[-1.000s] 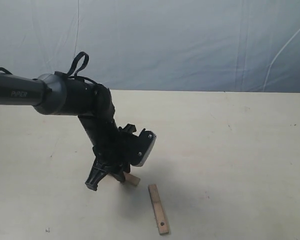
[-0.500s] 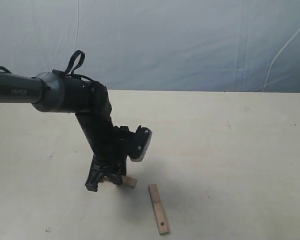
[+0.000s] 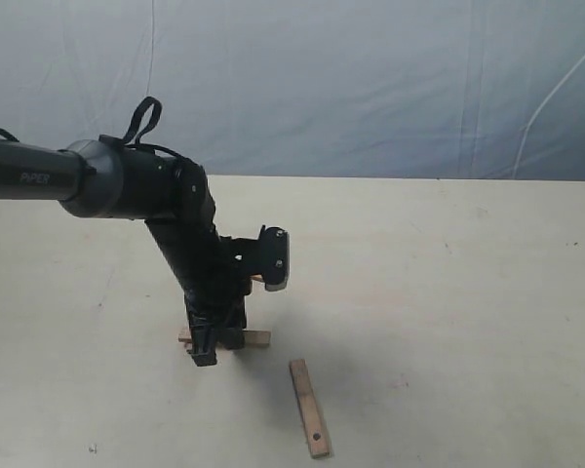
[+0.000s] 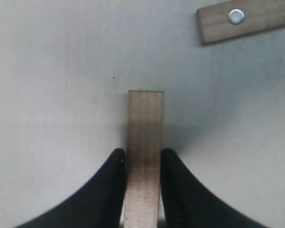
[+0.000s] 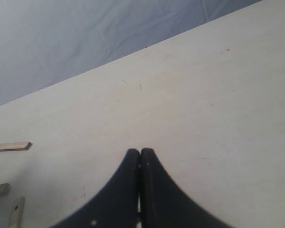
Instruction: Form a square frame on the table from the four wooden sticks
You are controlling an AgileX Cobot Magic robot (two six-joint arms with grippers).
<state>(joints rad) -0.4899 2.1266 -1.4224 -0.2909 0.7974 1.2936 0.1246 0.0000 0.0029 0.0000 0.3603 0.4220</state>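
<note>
A flat light-brown wooden slat is pinched by the black left gripper; the black right gripper is pressed together.

Table bears stick (flat)

- "PiPER": the one readable word, a brand mark in small pale letters on the side of the left arm's dark grey forearm tube. It runs along the tube's length, near the exterior view's left edge.
</note>
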